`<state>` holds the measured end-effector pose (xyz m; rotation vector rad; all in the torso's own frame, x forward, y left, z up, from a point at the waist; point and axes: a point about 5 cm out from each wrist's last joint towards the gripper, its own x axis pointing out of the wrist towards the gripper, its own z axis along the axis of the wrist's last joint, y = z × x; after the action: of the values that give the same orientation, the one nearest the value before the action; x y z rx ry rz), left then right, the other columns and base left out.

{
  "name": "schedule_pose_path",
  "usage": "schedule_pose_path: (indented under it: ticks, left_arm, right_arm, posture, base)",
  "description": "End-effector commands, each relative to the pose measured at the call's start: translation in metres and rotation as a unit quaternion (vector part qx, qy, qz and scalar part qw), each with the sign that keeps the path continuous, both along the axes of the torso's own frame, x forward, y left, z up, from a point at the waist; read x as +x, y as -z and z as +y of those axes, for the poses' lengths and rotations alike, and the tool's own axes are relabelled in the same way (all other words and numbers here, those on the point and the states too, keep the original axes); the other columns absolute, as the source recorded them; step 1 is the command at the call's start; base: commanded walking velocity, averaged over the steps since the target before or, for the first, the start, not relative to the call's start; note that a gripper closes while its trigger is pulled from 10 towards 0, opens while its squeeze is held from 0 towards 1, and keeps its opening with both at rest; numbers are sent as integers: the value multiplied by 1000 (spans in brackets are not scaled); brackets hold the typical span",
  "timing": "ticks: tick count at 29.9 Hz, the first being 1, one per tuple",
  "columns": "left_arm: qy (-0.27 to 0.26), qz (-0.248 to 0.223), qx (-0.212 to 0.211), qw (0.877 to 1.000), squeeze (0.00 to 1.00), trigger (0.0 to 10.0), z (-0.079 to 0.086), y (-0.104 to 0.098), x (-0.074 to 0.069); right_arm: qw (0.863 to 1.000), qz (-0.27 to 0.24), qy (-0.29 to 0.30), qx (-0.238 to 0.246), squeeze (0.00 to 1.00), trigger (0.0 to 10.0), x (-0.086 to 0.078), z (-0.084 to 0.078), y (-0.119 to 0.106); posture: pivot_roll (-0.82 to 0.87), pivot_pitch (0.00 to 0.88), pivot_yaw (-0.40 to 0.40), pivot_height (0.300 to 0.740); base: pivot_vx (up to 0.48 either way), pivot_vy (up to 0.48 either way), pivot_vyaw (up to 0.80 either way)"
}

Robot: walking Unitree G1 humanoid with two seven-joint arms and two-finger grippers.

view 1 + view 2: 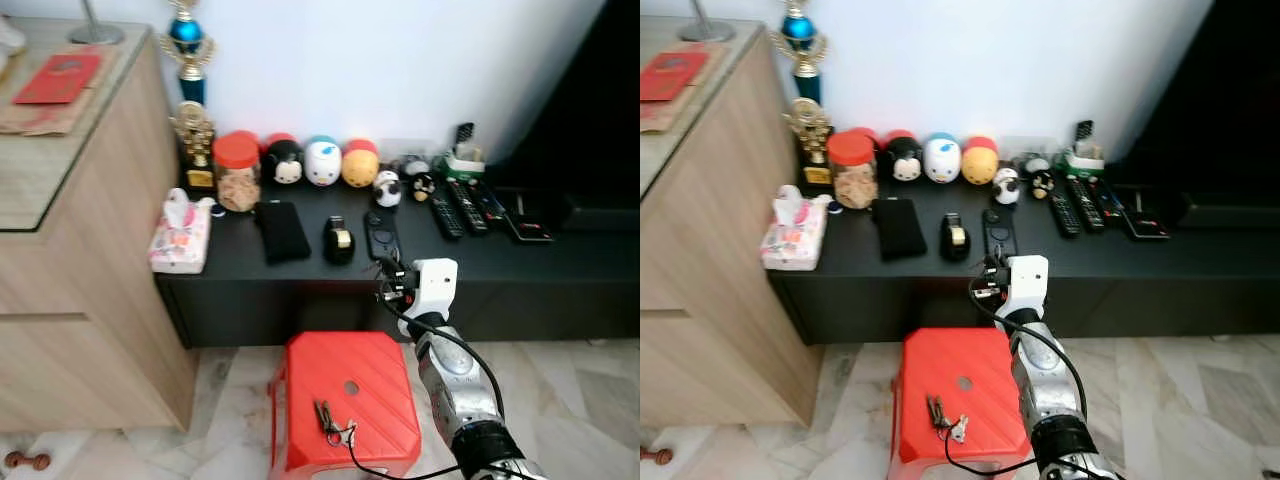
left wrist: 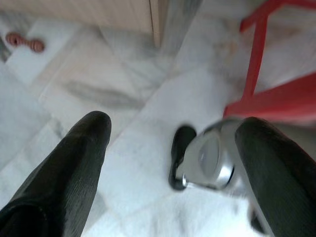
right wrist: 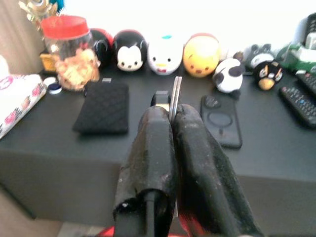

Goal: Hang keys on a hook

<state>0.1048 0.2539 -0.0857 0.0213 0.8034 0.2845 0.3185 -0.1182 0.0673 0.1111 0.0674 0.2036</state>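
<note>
A bunch of keys (image 1: 334, 424) lies on the top of a red plastic stool (image 1: 375, 385), near its front edge. My right gripper (image 1: 389, 271) is raised above the stool's back right corner, at the front edge of the black console (image 1: 560, 262). In the right wrist view its fingers (image 3: 153, 133) are pressed together, shut on a thin silver metal piece (image 3: 175, 96) that sticks out past the tips; what that piece is cannot be told. A small black and gold object (image 1: 339, 240) stands on the console just beyond it. My left gripper (image 2: 173, 133) hangs open above the marble floor.
The console holds a black pouch (image 1: 281, 231), a dark phone-like slab (image 1: 381, 237), a red-lidded jar (image 1: 238, 172), a tissue pack (image 1: 181, 235), round toy heads (image 1: 322, 162) and several remotes (image 1: 466, 207). A wooden cabinet (image 1: 70, 260) stands at the left.
</note>
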Motion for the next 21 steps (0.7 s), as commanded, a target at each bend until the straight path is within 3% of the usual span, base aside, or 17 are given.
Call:
schedule_pose_path:
  ticks: [1,7,21]
  left_arm:
    - [6,-7,-8,1000,0,10000,-5,0,5]
    - [16,-10,-14,1000,0,10000,-8,-1,14]
    - [18,18,-28,999,0,10000,-18,6,7]
  right_arm:
    - [1000,6,9,-8,0,10000,-3,-3,4]
    - [1000,15,18,-6,0,10000,-6,-2,8]
    - [999,29,37,-14,0,10000,-8,-9,15]
  posture:
    - [48,0,-120,740]
    - [40,0,-111,740]
    - [46,0,-114,740]
  base:
    - [0,0,0]
    - [0,0,0]
    - [-52,0,0]
